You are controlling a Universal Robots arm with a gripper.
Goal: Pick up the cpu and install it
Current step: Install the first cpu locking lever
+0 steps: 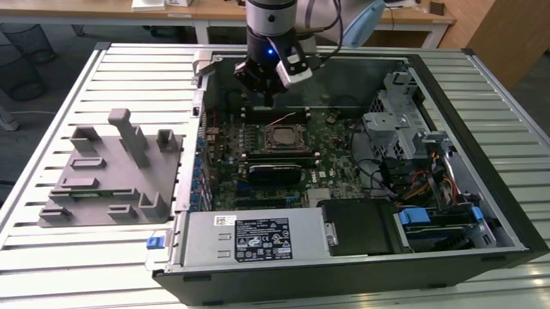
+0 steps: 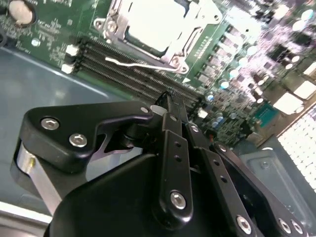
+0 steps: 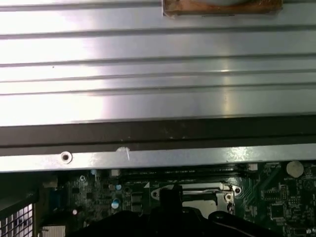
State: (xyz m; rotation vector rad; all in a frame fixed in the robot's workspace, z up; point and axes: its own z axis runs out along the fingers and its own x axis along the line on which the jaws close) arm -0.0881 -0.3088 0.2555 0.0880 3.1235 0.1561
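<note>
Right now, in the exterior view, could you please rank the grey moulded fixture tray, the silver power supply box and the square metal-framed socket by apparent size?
1. Grey moulded fixture tray
2. Silver power supply box, close behind; nearer the camera, so unsure
3. Square metal-framed socket

It looked like a lab: an opened computer case (image 1: 344, 161) sat on a slatted metal table (image 1: 86, 257), wooden desks (image 1: 103, 9) behind.

— What are the surfaces here?
— Ribbed, brushed-looking metal on the table (image 1: 77, 257); matt grey plastic on the fixture (image 1: 112, 174) at nine o'clock of the open computer case (image 1: 507, 212).
— And inside?
— A glossy green motherboard (image 1: 331, 138); the cpu (image 2: 155, 24) shows a pale, smooth metal top in a shiny steel frame. The gripper (image 2: 165, 106) is matt black with bright screw heads.
</note>
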